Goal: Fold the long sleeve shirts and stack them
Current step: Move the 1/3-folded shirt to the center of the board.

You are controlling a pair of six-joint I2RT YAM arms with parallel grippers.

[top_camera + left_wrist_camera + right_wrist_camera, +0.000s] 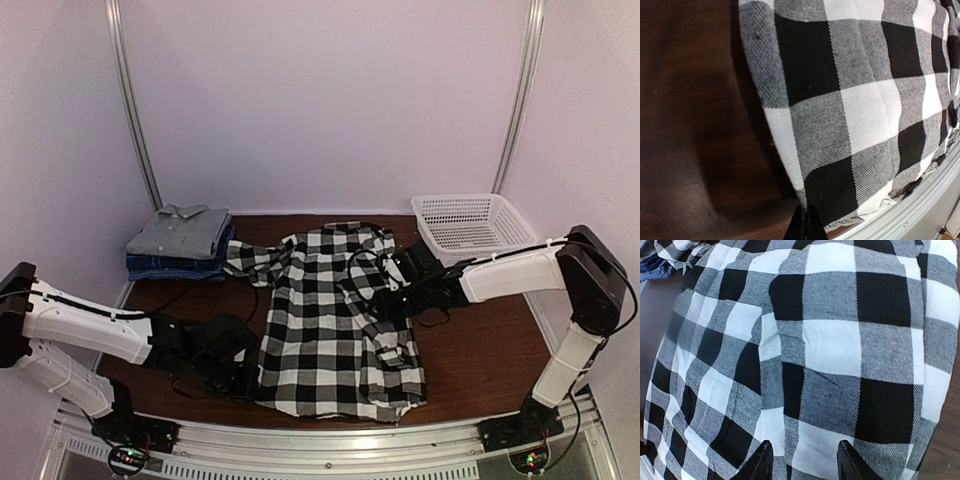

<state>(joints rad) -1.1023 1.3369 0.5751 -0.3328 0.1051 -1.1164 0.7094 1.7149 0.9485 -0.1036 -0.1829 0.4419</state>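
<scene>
The black-and-white plaid shirt (330, 320) lies spread on the brown table (480, 340), with its collar toward the back. My left gripper (250, 375) is at the shirt's near left edge. In the left wrist view its fingers (806, 225) are pressed together right where the cloth's edge (850, 100) meets them. My right gripper (385, 290) is open over the shirt's right half, and its fingertips (762, 460) straddle flat plaid cloth (840, 340). A folded light grey shirt (180, 232) lies on folded dark blue denim shirts (175, 266) at the back left.
A white mesh basket (470, 222) stands at the back right, just behind my right arm. A metal rail (920, 205) runs along the table's near edge, close to the shirt's hem. One plaid sleeve (250, 262) reaches toward the folded stack.
</scene>
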